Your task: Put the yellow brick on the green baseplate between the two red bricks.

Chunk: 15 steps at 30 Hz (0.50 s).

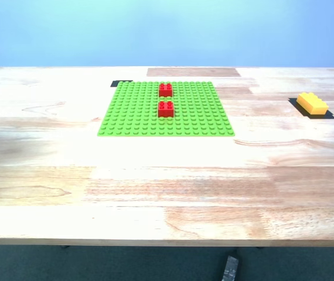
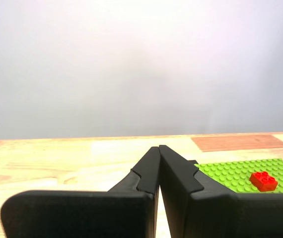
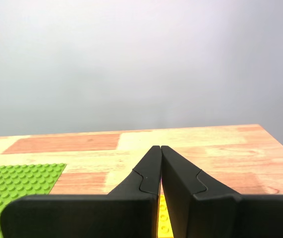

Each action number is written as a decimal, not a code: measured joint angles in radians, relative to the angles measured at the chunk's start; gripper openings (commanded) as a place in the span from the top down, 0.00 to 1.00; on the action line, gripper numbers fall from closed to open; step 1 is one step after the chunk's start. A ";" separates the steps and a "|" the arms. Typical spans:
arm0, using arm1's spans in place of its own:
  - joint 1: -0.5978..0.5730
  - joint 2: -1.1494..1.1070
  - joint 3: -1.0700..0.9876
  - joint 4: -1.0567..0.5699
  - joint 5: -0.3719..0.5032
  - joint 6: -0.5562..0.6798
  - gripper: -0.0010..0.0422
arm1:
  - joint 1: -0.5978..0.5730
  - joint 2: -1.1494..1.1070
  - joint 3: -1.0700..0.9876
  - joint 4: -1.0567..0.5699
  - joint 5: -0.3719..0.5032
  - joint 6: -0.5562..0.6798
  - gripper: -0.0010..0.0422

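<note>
The yellow brick [image 1: 312, 103] is seen on the surface at the exterior view's right, well apart from the green baseplate [image 1: 132, 111], directly under my second hand [image 3: 160, 147], whose jaws are pressed together

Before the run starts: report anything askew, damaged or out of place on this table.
Nothing looks damaged or spilled. The yellow brick lies off the green baseplate, skewed to the table edge, near the exterior view's right. The two red bricks sit squarely on the studs, with a narrow gap between them.
</note>
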 measured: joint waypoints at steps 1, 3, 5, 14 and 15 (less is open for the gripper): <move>0.000 0.000 0.000 0.000 0.000 0.000 0.98 | 0.000 0.000 0.000 0.000 0.000 0.000 0.98; 0.000 0.000 0.000 -0.001 0.000 0.000 0.98 | 0.000 0.000 0.000 0.000 0.000 0.000 0.98; 0.000 0.000 0.000 -0.001 0.000 -0.001 0.98 | 0.000 0.000 0.000 0.000 0.000 0.000 0.98; 0.000 0.000 0.000 0.010 0.031 -0.001 0.98 | 0.000 0.000 0.000 -0.006 0.004 0.002 0.98; 0.000 0.000 0.000 0.020 0.056 0.005 0.98 | 0.000 0.000 0.000 -0.006 0.004 0.008 0.98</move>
